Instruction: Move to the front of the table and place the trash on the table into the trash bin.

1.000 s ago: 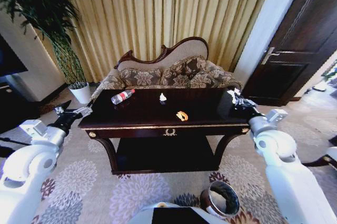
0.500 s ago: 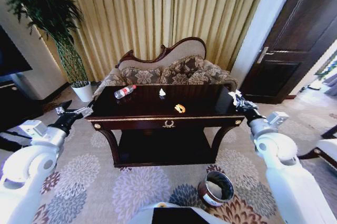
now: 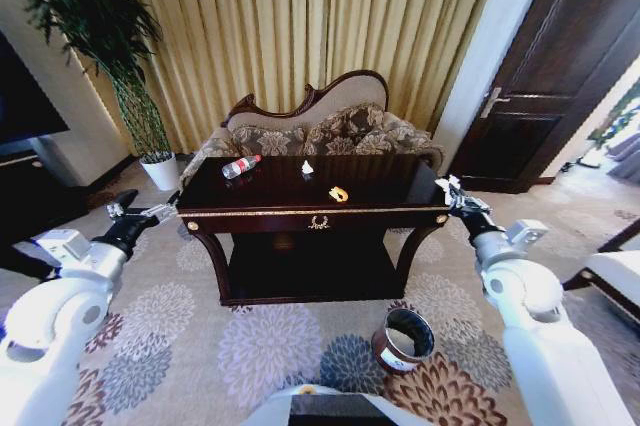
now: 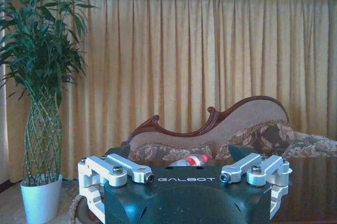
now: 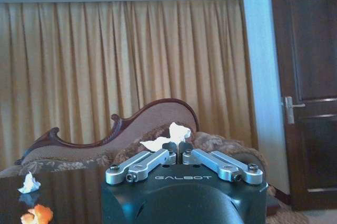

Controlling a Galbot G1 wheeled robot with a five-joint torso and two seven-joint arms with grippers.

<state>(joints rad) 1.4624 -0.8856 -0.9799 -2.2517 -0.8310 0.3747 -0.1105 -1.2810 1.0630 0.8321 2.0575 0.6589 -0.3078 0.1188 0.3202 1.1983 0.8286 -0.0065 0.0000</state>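
Three pieces remain on the table (image 3: 300, 208): a bottle (image 3: 240, 166) at 10 o'clock, a paper bit (image 3: 308, 167) at 12, an orange scrap (image 3: 339, 193) near centre. The right end effector (image 3: 447, 189), off the table's 3 o'clock end, grips white crumpled paper (image 5: 167, 137); the left end effector (image 3: 143, 210) hangs open at 9. The bin (image 3: 404, 339) sits on flowered carpet (image 3: 260, 346), sofa (image 3: 320, 131) and curtains (image 3: 300, 26) behind

Long pleated golden-yellow curtains (image 3: 300, 36) cover the back wall. Directly in front of them stands a carved dark-wood sofa with floral brown cushions (image 3: 325, 131). To the sofa's left, a tall green plant with a lattice-woven stem grows from a white pot (image 3: 160, 171). To the sofa's right is a dark brown panelled door with a metal lever handle (image 3: 560, 76). A beige carpet with large purple and grey flower medallions (image 3: 260, 346) spreads before the sofa.
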